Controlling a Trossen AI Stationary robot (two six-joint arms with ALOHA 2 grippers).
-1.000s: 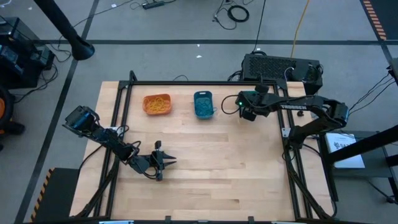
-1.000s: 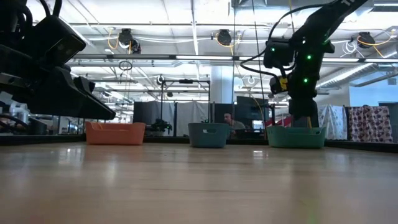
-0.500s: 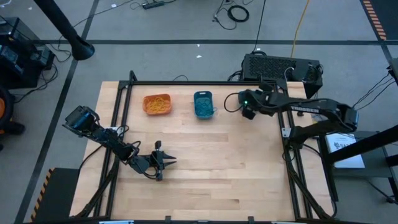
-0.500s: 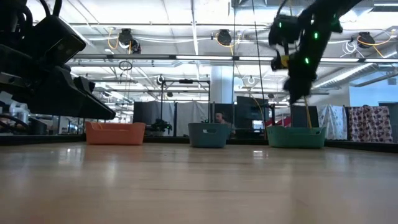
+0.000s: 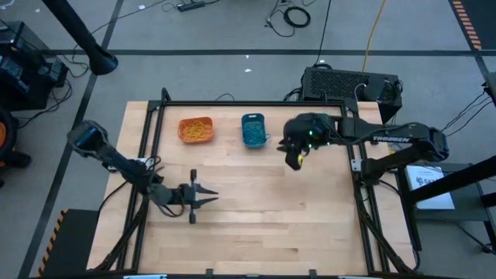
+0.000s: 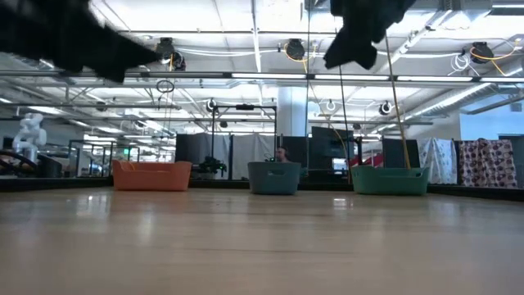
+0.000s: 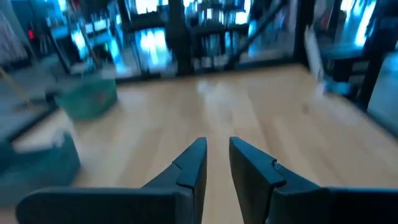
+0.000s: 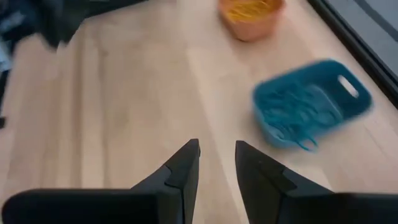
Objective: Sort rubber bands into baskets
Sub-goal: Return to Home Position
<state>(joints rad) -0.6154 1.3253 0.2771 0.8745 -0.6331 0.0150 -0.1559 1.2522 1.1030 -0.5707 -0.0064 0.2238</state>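
Sorting is judged all but done: rubber bands [image 5: 197, 129] are seen only inside the baskets, orange-yellow ones heaped in the orange basket [image 5: 181, 132] and blue ones in the blue basket [image 5: 253, 117], both set along the far edge of the surface [image 5: 256, 225]. The teal basket [image 6: 390, 179] is set in the same row, last on the right arm's side. From above it is hidden under that arm, and its contents cannot be told. The right claw [image 8: 216, 146] is held high over the surface, released, fingers narrowly apart with nothing between them. From it the blue basket lies off toward the left arm's side and nearer the far edge, long axis running front to back, with the orange basket farther on. The left claw [image 7: 217, 143] is raised over the left half of the surface, also released and empty, well apart from every basket. The right arm is the nearer one; a pull-back clear of the teal basket's rim is judged to be called for next.
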